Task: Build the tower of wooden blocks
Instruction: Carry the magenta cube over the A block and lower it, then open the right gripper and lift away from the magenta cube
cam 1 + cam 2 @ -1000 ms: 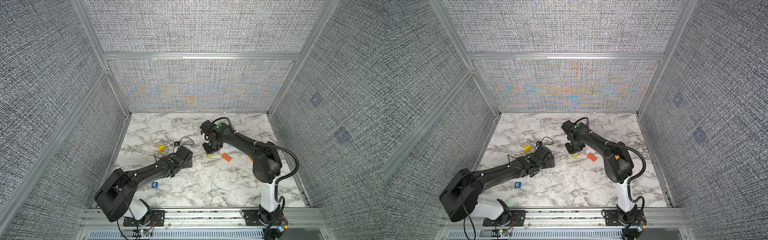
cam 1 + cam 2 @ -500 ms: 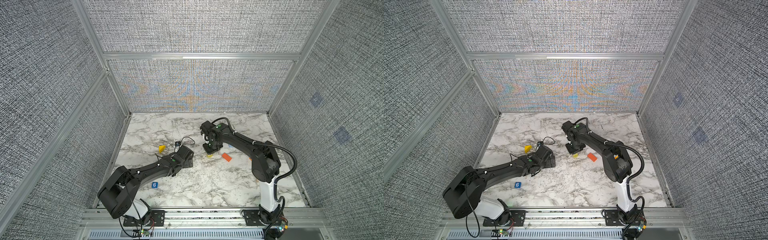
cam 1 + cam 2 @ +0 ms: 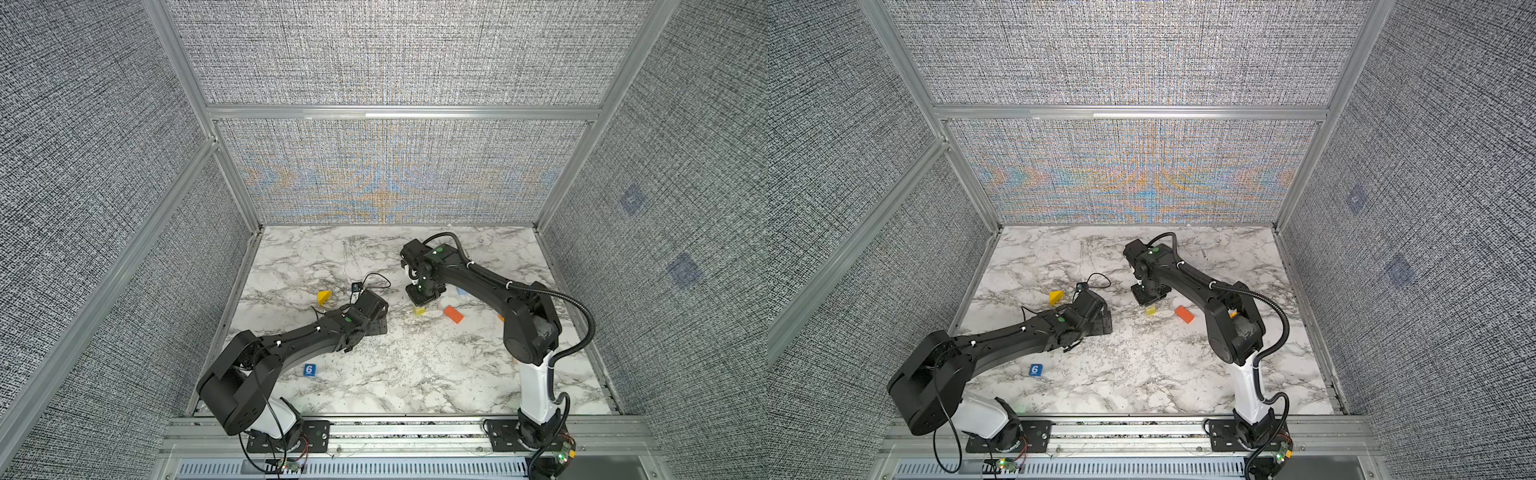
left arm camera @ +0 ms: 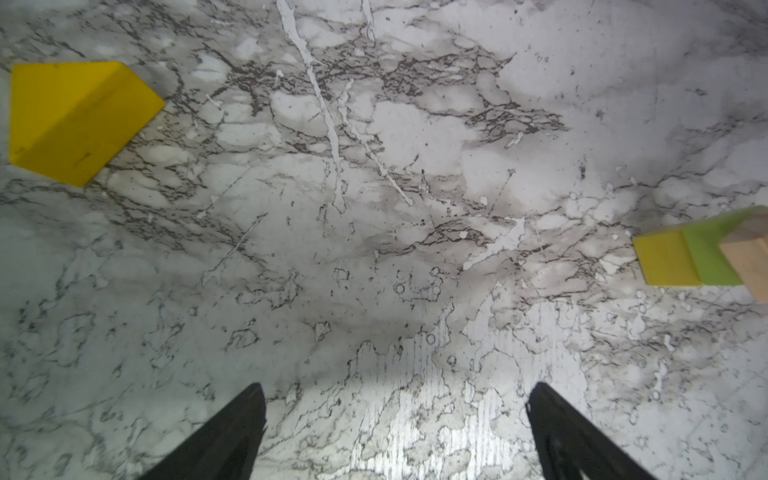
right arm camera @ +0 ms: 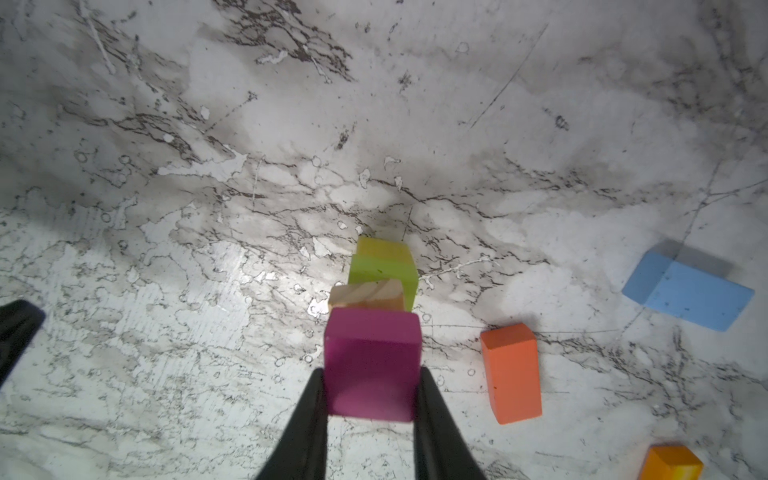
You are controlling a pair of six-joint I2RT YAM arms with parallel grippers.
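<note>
A robotics lab test cell is shown: a white marble-pattern tabletop [image 3: 415, 374] is enclosed left, right and far by grey woven-fabric panels [image 3: 386, 54] held in silver aluminium frame profiles [image 3: 399, 112]. Two black jointed robot arms [image 3: 307, 336] [image 3: 490, 286] are bolted to a slotted aluminium rail [image 3: 415, 434] at the near edge.

Tower [image 3: 419, 311] mid-table, stacked upward: yellow cube [image 5: 384, 249], lime cube [image 5: 380, 272], plain wood block [image 5: 368, 296], magenta cube [image 5: 372, 353] topmost, clamped in right gripper [image 5: 370, 372]. From tower: orange slab [image 3: 453, 314] flat, 3 o'clock; blue slab [image 5: 688, 293] 2 o'clock; yellow wedge [image 3: 324, 297] 9 o'clock; blue "6" cube [image 3: 309, 369] 8 o'clock, digit up.
</note>
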